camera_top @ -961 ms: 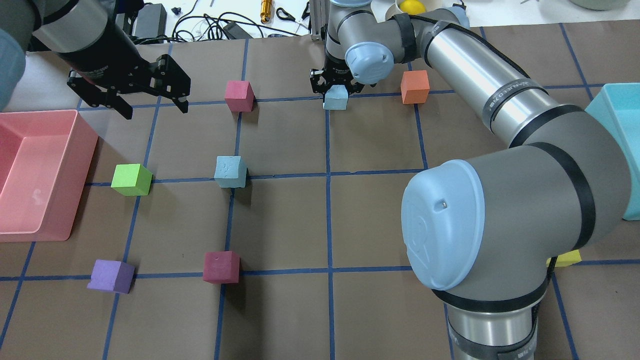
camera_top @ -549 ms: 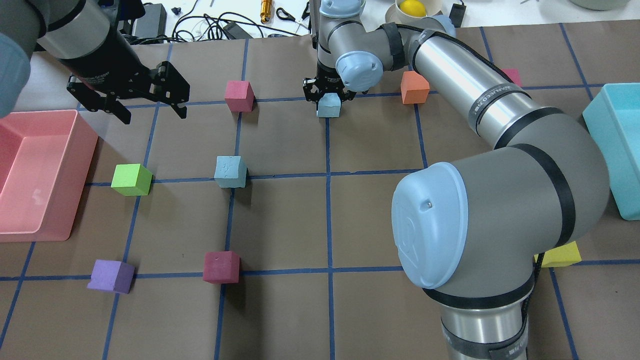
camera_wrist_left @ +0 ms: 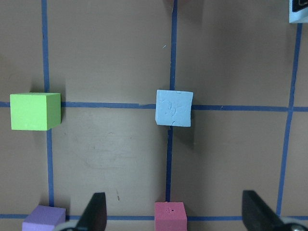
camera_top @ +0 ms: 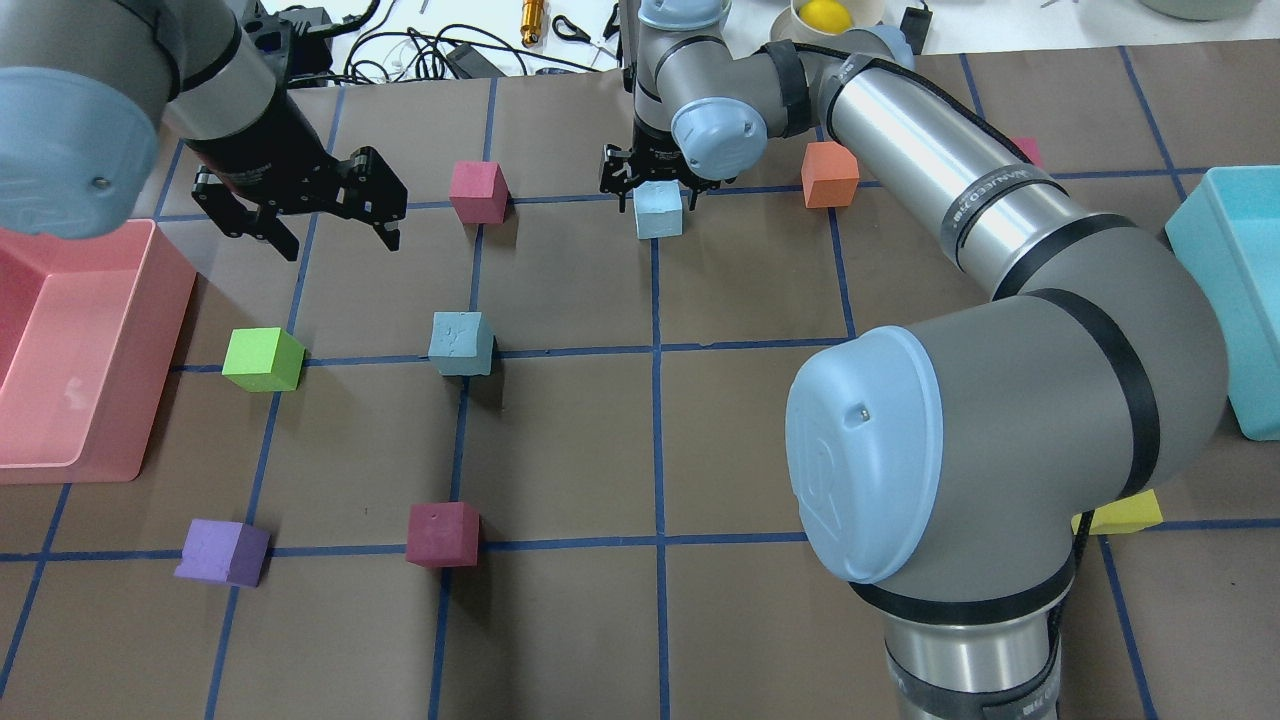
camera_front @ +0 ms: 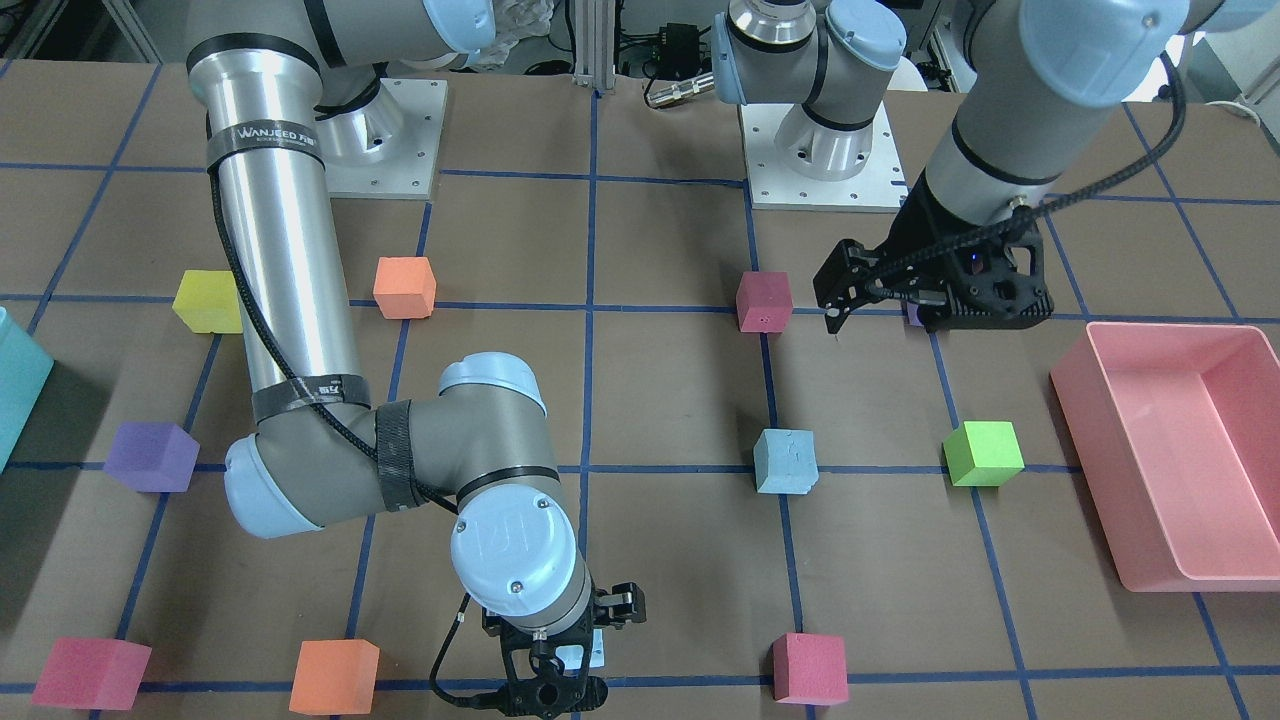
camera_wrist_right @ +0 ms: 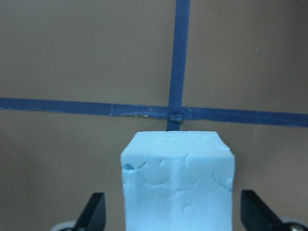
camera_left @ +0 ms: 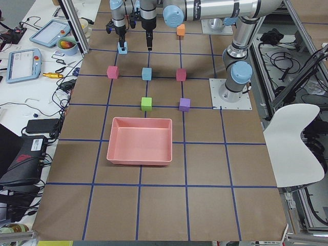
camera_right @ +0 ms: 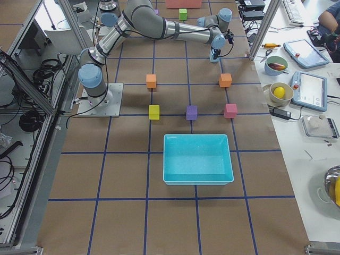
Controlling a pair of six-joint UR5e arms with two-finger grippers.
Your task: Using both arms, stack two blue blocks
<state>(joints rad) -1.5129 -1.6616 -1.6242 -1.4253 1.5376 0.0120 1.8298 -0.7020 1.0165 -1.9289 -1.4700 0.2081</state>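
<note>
The bench (camera_left: 154, 205) is long, covered in brown paper and marked into big squares by blue tape (camera_top: 657, 440). Along one long side runs a white table (camera_right: 311, 178) crowded with gear: a tablet (camera_left: 20, 64), a bowl (camera_right: 277, 64), a black power brick (camera_left: 38, 126) and loose leads. An aluminium post (camera_left: 73, 25) rises where the two meet. On the other long side stands a white chair (camera_left: 293, 148). The floor (camera_right: 18, 175) there is pale grey, with black cables (camera_right: 47, 68) coiled beside frame rails. The light is bright and even, and shadows on the paper are soft and short.
</note>
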